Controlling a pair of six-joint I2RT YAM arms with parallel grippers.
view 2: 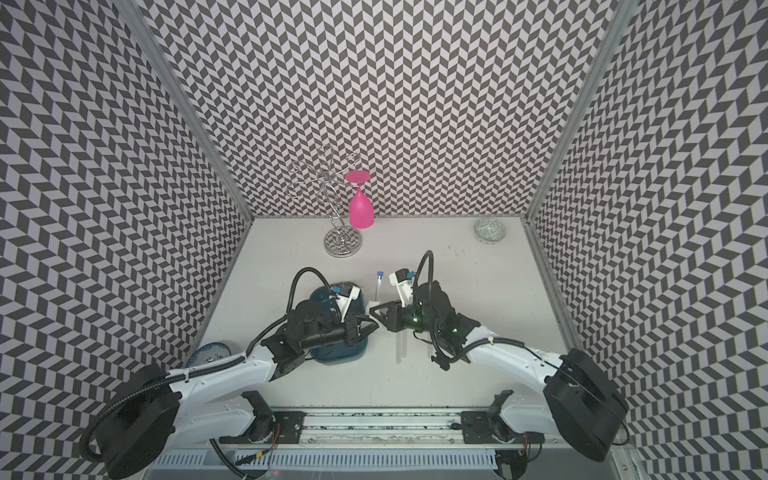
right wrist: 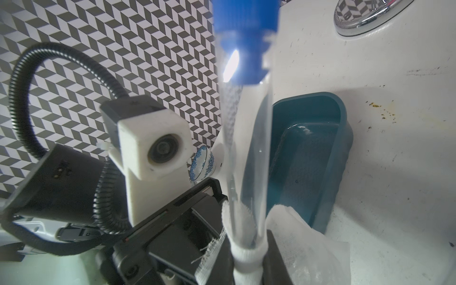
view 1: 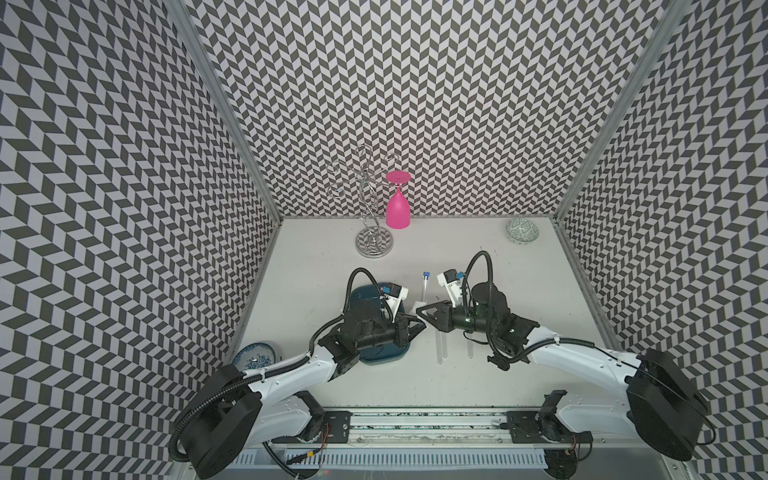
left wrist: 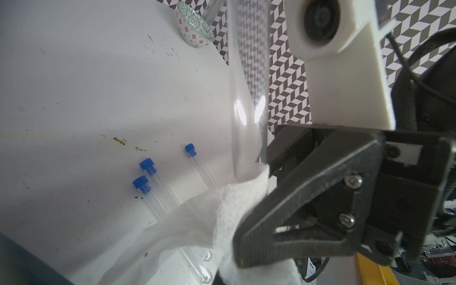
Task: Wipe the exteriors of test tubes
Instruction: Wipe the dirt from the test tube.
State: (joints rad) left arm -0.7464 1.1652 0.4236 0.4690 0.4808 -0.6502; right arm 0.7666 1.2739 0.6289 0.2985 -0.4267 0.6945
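One clear test tube [view 1: 424,289] with a blue cap [right wrist: 246,37] stands up from my right gripper [view 1: 420,312], which is shut on its lower end. White tissue [right wrist: 296,234] wraps the tube [right wrist: 256,148] at the jaws. My left gripper [view 1: 419,325] meets the right one tip to tip and is shut on that tissue [left wrist: 197,222]. Three more test tubes lie on the table by the right gripper. Their blue caps [left wrist: 147,166] show in the left wrist view and their round ends [view 1: 440,351] in a top view. The teal tray [view 1: 376,359] lies under the left arm.
A chrome glass rack [view 1: 375,243] carries an upside-down pink glass [view 1: 397,208] at the back. A green patterned bowl [view 1: 522,231] sits at the back right, and a blue-and-white bowl [view 1: 255,355] by the left wall.
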